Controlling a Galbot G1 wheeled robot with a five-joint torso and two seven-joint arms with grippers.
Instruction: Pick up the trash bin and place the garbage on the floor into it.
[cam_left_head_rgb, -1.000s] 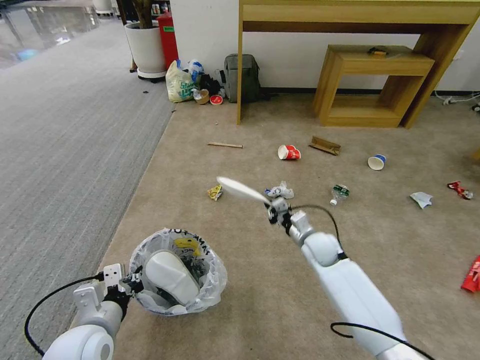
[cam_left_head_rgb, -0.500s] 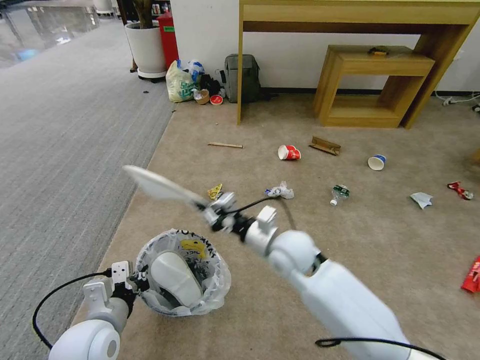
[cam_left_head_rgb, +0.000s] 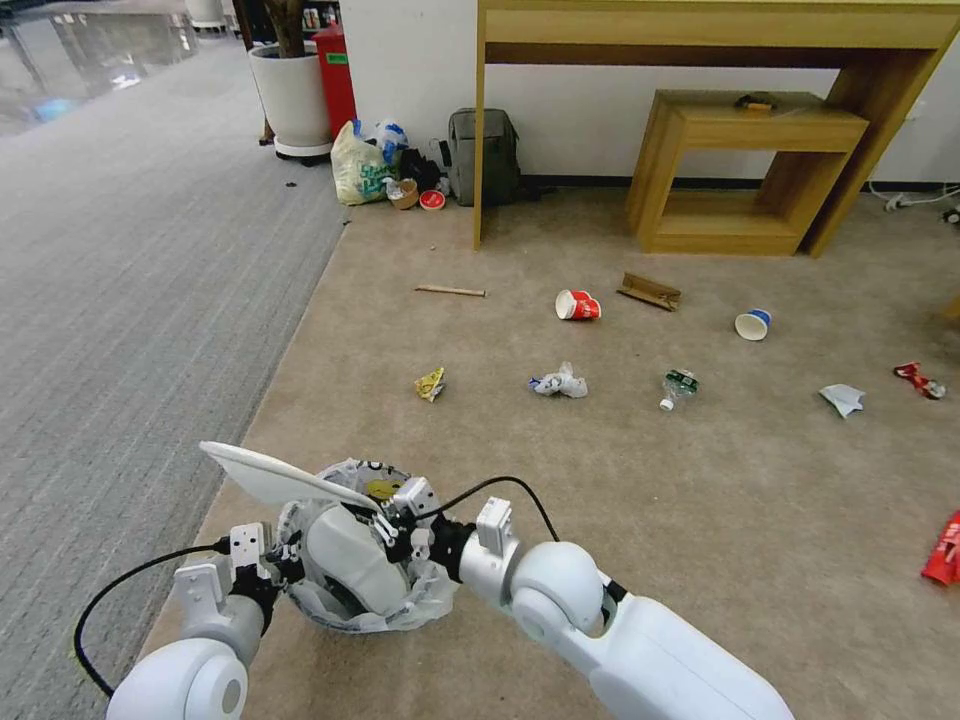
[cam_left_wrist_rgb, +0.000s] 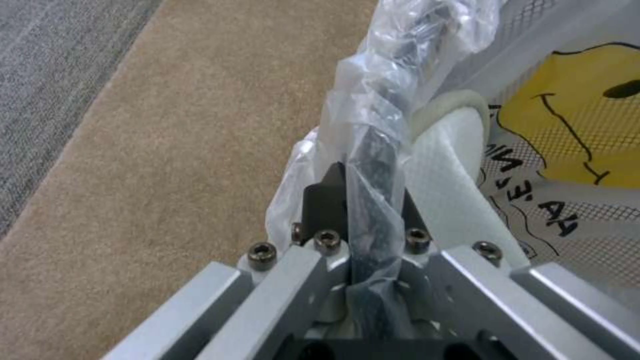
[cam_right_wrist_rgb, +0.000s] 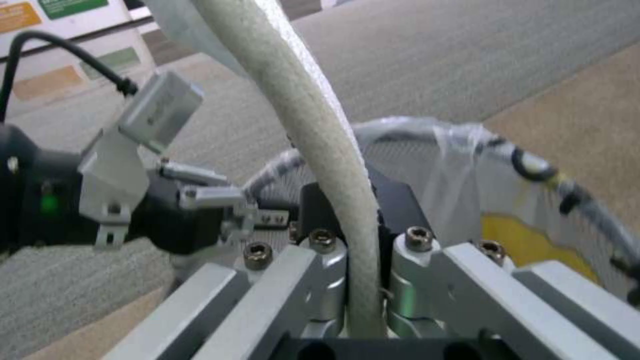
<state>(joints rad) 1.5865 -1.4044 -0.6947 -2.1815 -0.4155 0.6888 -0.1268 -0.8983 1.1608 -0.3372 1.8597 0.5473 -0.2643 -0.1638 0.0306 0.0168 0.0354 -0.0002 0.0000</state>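
Note:
The trash bin (cam_left_head_rgb: 425, 590), black with a crinkly plastic liner, hangs low at the near left, and one white slipper (cam_left_head_rgb: 345, 560) lies inside it. My left gripper (cam_left_head_rgb: 275, 560) is shut on the bin's rim (cam_left_wrist_rgb: 373, 150). My right gripper (cam_left_head_rgb: 395, 520) is shut on a second white slipper (cam_left_head_rgb: 265, 472), holding it tilted on edge just above the bin's opening (cam_right_wrist_rgb: 533, 165). More garbage is scattered on the beige floor (cam_left_head_rgb: 600, 480): a yellow wrapper (cam_left_head_rgb: 430, 384), crumpled wrapper (cam_left_head_rgb: 560, 383), bottle (cam_left_head_rgb: 678, 387), red cup (cam_left_head_rgb: 578, 305), blue cup (cam_left_head_rgb: 752, 324), cardboard (cam_left_head_rgb: 650, 291) and stick (cam_left_head_rgb: 450, 291).
A wooden table (cam_left_head_rgb: 700, 30) and low bench (cam_left_head_rgb: 750, 170) stand against the far wall. A grey backpack (cam_left_head_rgb: 483, 155), a shopping bag (cam_left_head_rgb: 358, 165) and a planter (cam_left_head_rgb: 292, 95) sit at the back left. Grey ribbed carpet (cam_left_head_rgb: 130, 280) runs along the left.
My right arm swung the slipper from the middle of the carpet leftward and toward me, and up to just over the bin. The left gripper still holds the rim, with the bin nudged slightly right.

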